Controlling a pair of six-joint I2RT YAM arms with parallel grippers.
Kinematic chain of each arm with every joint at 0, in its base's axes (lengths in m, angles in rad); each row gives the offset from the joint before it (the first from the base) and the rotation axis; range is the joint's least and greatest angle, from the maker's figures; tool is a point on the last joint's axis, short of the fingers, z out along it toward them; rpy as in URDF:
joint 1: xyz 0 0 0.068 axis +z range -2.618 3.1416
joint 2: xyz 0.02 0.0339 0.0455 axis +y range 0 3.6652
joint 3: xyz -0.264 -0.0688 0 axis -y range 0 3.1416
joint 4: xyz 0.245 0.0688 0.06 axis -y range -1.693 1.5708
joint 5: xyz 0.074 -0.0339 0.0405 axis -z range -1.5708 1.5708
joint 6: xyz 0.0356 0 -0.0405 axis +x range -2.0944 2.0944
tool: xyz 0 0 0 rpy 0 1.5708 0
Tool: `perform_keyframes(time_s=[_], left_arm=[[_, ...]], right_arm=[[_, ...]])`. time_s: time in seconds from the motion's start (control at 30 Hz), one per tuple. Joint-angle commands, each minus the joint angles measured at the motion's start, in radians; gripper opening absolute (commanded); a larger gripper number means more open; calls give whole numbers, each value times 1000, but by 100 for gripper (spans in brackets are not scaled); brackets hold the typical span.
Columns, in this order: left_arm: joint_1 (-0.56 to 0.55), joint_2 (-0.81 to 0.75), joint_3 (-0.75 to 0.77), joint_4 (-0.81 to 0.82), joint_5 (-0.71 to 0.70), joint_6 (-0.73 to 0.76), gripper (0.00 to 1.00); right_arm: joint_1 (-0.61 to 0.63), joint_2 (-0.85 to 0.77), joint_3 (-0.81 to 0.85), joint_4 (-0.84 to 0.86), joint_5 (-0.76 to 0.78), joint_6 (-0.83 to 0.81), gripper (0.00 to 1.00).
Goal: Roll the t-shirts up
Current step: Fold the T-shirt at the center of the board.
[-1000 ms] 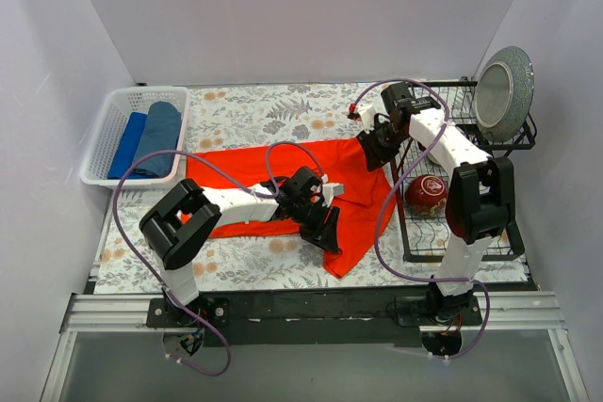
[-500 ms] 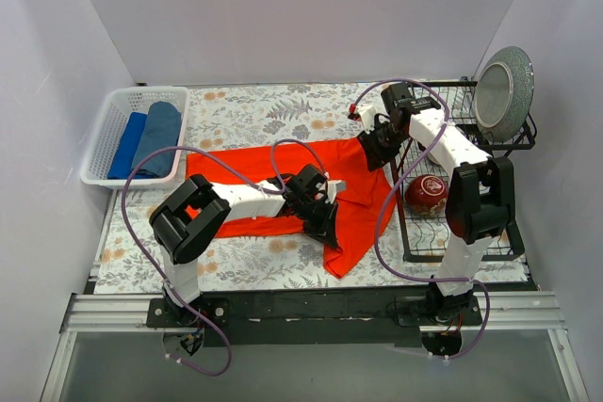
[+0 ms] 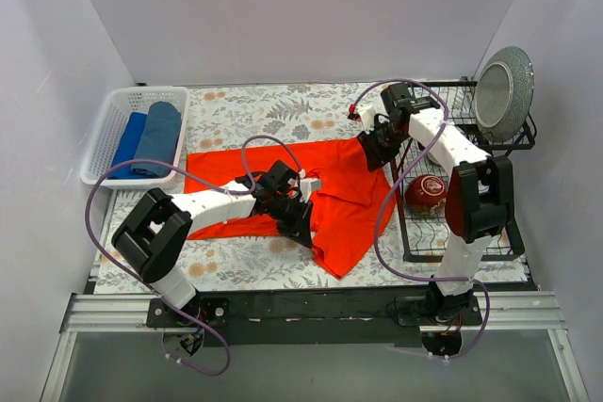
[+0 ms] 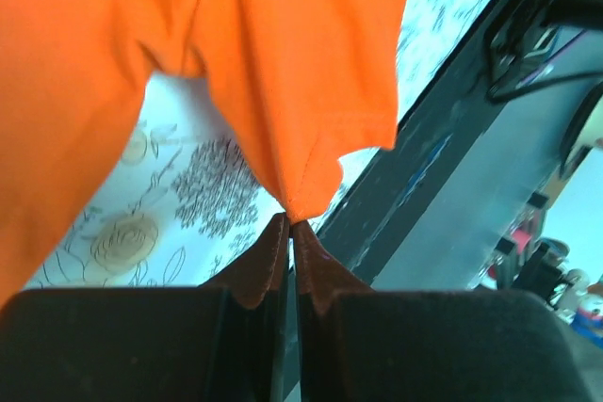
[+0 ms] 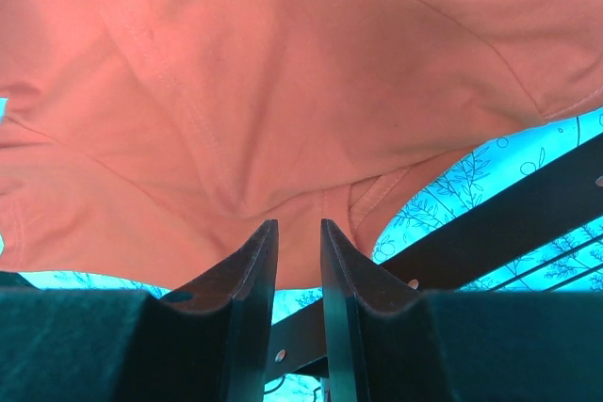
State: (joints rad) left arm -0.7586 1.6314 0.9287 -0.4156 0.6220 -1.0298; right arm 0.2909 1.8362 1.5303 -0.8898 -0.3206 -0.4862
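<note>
The orange-red t-shirt (image 3: 339,195) lies spread across the middle of the flowered table. My left gripper (image 3: 301,233) is shut on a corner of its hem, which shows pinched between the tips in the left wrist view (image 4: 288,220), with the shirt (image 4: 283,63) hanging beyond. My right gripper (image 3: 367,153) is at the shirt's far right edge. In the right wrist view (image 5: 299,223) its jaws stand a narrow gap apart, tips over the fabric (image 5: 283,72). The royal blue shirt (image 3: 127,145) and the teal-blue shirt (image 3: 158,136) lie rolled in the white basket (image 3: 151,91).
A black wire rack (image 3: 471,233) stands at the right, holding a glossy dark-red bowl (image 3: 426,195) and an upright grey plate (image 3: 502,91). The basket is at the far left. A black rail (image 3: 311,303) runs along the table's near edge.
My left gripper has moved left with the hem corner in it, drawing the shirt's lower right part leftward. The right arm has not moved.
</note>
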Motion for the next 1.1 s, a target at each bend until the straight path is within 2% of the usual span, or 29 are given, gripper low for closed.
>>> perform_keyframes(time_s=[0.0,0.13,0.17,0.23,0.3,0.37,0.4,0.43,0.53,0.57,0.7,0.83,0.87,1.07], left_arm=[[-5,-59,-60,-46,-22,82,0],[-1,-68,-83,-104,-85,143,0],[5,-65,-80,-110,-93,166,6],[11,-68,-56,-135,-122,197,29],[19,-79,-28,-163,-131,275,32],[37,-99,5,-216,-148,319,36],[45,-131,12,-229,-150,368,37],[54,-158,12,-248,-150,394,38],[79,-272,-37,-252,-197,497,41],[102,-297,-54,-247,-208,519,42],[169,-369,-91,-224,-219,554,47],[260,-436,-97,-212,-225,603,50],[318,-446,-96,-215,-234,615,51],[461,-570,-119,-296,-294,714,51]], right_arm=[[-6,17,54,-21,-20,-12,33],[-2,21,65,-32,-20,-20,33],[-4,20,65,-32,-21,-23,33],[-3,5,65,-50,-49,-49,33],[-2,-26,57,-92,-122,-132,36],[-2,-133,-27,-74,-210,-185,38],[7,-235,-66,-57,-237,-239,39],[20,-292,-170,-29,-254,-256,43],[149,-494,-362,84,-233,-319,46],[253,-535,-413,107,-188,-327,46],[476,-734,-616,256,-121,-364,46],[677,-792,-775,385,-61,-371,44],[758,-790,-795,406,-43,-368,43],[922,-694,-886,537,6,-382,41]])
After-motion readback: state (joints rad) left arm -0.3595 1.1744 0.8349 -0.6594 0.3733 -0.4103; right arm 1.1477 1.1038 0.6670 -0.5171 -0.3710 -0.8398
